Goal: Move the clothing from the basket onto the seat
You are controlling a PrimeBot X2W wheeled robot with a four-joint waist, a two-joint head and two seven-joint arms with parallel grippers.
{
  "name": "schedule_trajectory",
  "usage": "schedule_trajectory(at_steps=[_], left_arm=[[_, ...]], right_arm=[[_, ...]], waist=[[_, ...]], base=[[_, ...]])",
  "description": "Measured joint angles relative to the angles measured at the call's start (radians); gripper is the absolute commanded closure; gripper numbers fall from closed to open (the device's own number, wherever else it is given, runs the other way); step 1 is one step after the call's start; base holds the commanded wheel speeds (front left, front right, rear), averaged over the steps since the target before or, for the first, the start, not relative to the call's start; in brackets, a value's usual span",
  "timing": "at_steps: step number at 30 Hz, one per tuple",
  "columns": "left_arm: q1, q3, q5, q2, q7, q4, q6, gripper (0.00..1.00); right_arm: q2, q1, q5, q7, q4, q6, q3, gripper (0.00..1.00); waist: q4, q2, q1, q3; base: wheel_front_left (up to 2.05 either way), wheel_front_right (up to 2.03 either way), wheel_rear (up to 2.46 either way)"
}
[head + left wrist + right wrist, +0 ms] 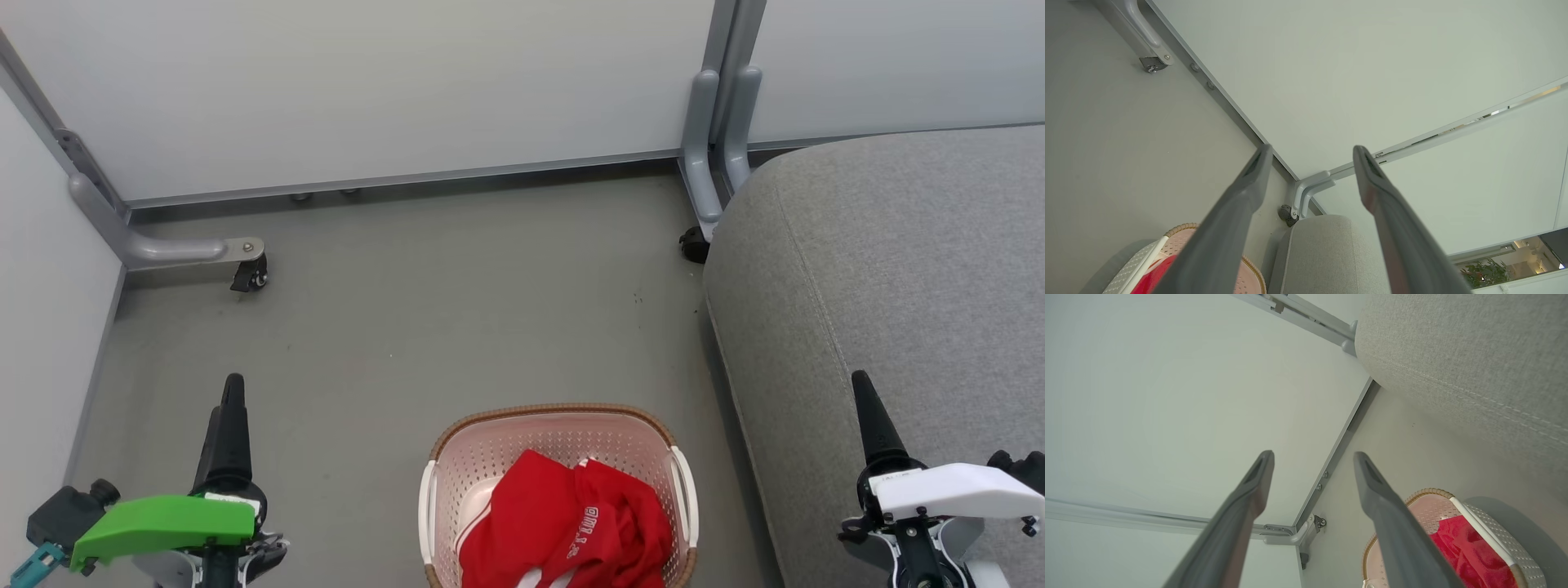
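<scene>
Clothing [563,523] had not reached the grey seat [898,269] at 3 o'clock. The red heap lay inside the basket [555,408] at 6 o'clock on the floor [457,302]. The left gripper [233,384] at 7 o'clock and the right gripper [859,377] at 5 o'clock both had fingers spread, holding nothing.

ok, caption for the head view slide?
Red clothing in the basket, grey seat beside it, left gripper and right gripper open.

Head camera looks down on the basket [563,410] and seat [898,286]. Both wrist cameras sit low, tilted toward the partitions [1372,61], sharing both
</scene>
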Motion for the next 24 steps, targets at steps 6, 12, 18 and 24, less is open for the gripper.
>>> schedule_trajectory(at_steps=[6,12,18,24], left_arm=[[0.009,-0.023,0.132,0.001,-0.021,-0.045,0.023,0.0],[0.019,-0.052,0.241,0.001,-0.043,-0.071,0.037,0.0],[0.02,-0.071,0.328,0.001,-0.062,-0.099,0.045,0.0],[0.022,-0.086,0.412,0.002,-0.081,-0.117,0.047,0.0]], right_arm=[[-0.001,0.009,-0.128,-0.021,-0.049,0.0,0.018,0.0],[-0.002,0.018,-0.232,-0.044,-0.092,0.0,0.04,0.0],[-0.003,0.028,-0.325,-0.063,-0.114,0.0,0.06,0.0],[-0.004,0.029,-0.402,-0.08,-0.13,0.0,0.066,0.0]], waist=[[0.0,0.0,0.0,0.003],[0.001,0.0,0.0,0.003],[0.003,0.0,0.0,0.004],[0.002,0.0,0.0,0.005]], base=[[0.0,0.0,0.0],[0.0,0.0,0.0],[0.0,0.0,0.0],[0.0,0.0,0.0]])
